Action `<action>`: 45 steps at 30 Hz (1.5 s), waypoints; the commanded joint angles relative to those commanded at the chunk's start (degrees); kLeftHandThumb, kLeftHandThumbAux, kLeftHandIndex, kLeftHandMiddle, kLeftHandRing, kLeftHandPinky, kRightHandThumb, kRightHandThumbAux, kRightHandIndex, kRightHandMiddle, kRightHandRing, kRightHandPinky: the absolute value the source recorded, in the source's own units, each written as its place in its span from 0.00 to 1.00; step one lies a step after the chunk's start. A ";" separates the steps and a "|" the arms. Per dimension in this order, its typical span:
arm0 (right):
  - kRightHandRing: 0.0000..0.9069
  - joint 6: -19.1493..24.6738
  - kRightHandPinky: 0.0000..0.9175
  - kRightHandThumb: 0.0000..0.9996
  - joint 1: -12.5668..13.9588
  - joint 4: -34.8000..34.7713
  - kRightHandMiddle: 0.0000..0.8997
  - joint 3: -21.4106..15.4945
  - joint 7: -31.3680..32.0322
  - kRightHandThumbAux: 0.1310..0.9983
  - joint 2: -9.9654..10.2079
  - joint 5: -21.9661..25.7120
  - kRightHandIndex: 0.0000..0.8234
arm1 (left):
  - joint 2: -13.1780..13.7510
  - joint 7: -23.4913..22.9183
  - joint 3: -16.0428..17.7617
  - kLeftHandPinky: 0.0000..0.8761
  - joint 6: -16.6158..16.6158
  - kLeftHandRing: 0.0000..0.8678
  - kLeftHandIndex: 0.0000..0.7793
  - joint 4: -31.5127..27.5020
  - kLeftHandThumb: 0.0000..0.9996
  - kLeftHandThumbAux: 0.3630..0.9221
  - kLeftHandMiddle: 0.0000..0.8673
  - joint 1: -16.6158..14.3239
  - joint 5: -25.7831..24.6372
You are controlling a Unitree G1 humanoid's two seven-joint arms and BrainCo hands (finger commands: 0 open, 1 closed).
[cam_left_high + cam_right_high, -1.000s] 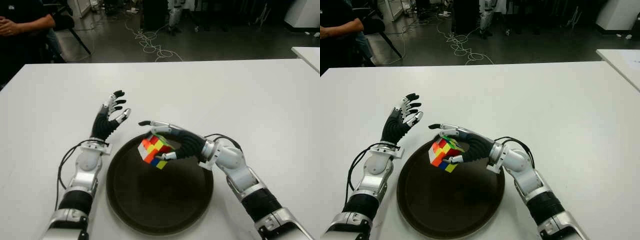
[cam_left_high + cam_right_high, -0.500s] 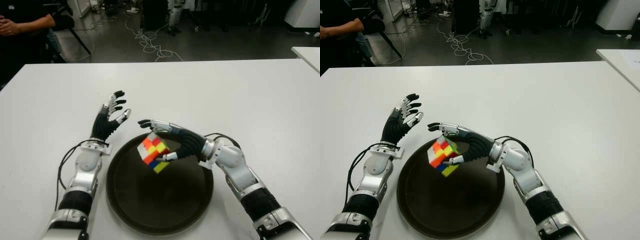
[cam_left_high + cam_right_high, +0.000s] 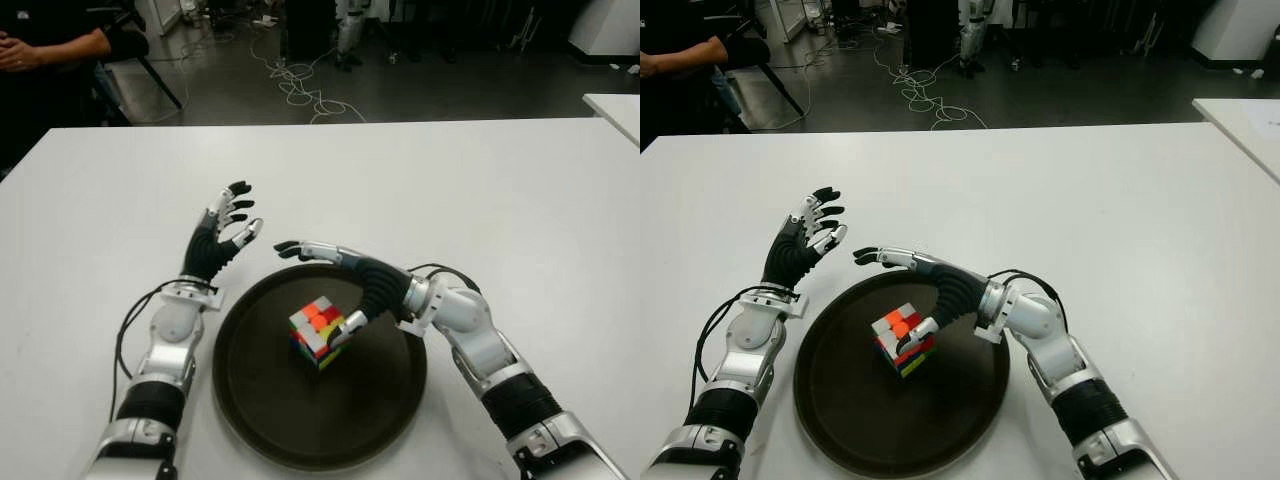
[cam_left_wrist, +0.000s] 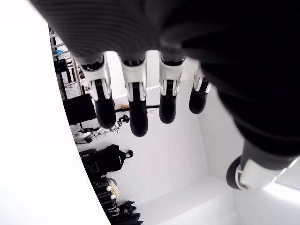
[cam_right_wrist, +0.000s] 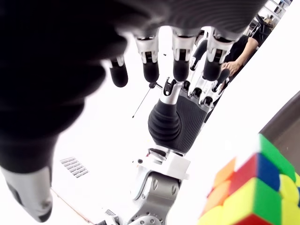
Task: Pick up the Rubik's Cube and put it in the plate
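The Rubik's Cube (image 3: 317, 335) lies in the dark round plate (image 3: 250, 410), a little tilted, with white and orange faces up. My right hand (image 3: 322, 290) reaches over the plate's far rim from the right. Its fingers are spread and its thumb tip sits just beside the cube's right side without gripping it. In the right wrist view the cube (image 5: 253, 192) shows apart from the straightened fingers (image 5: 180, 63). My left hand (image 3: 226, 218) is held up, open, left of the plate, with its fingers (image 4: 136, 108) extended and nothing in them.
The white table (image 3: 500, 200) stretches wide around the plate. A person's arm (image 3: 45, 45) shows beyond the far left corner. Cables (image 3: 300, 85) lie on the floor behind the table, and another white table (image 3: 615, 105) stands at the far right.
The right hand's fingers spread and let go of the cube, which dropped from between them down into the plate. The left hand stayed still.
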 joint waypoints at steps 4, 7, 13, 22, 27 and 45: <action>0.00 -0.01 0.00 0.00 -0.14 -0.03 0.00 -0.06 0.32 0.61 -0.12 -0.03 0.00 | -0.11 0.32 -0.01 0.24 0.44 0.20 0.17 -0.04 0.08 0.40 0.17 -0.01 -0.08; 0.00 -0.05 0.00 0.00 -0.18 -0.02 0.00 -0.12 0.49 0.62 -0.11 0.09 0.00 | -0.17 0.30 -0.02 0.24 0.85 0.20 0.16 -0.23 0.08 0.40 0.17 0.07 -0.29; 0.00 0.61 0.00 0.00 -0.30 0.05 0.00 -0.19 1.57 0.62 0.02 1.32 0.00 | 0.00 0.55 -0.19 0.21 2.14 0.20 0.16 -1.34 0.09 0.38 0.18 0.49 0.14; 0.00 1.29 0.00 0.00 -0.09 -0.62 0.00 -0.36 1.21 0.63 -0.04 1.39 0.00 | -0.05 -0.09 -0.34 0.26 3.49 0.23 0.17 -2.52 0.13 0.35 0.20 0.77 -0.16; 0.00 1.07 0.00 0.00 -0.45 -0.58 0.00 -0.62 0.93 0.63 -0.01 1.27 0.00 | -0.06 -0.33 -0.40 0.26 3.47 0.24 0.17 -3.20 0.14 0.33 0.21 0.86 -0.21; 0.02 6.48 0.01 0.00 1.54 -5.60 0.02 -11.04 -9.22 0.64 0.72 4.29 0.01 | 0.26 -0.14 -0.24 0.29 4.25 0.25 0.17 -3.18 0.13 0.34 0.20 0.96 0.01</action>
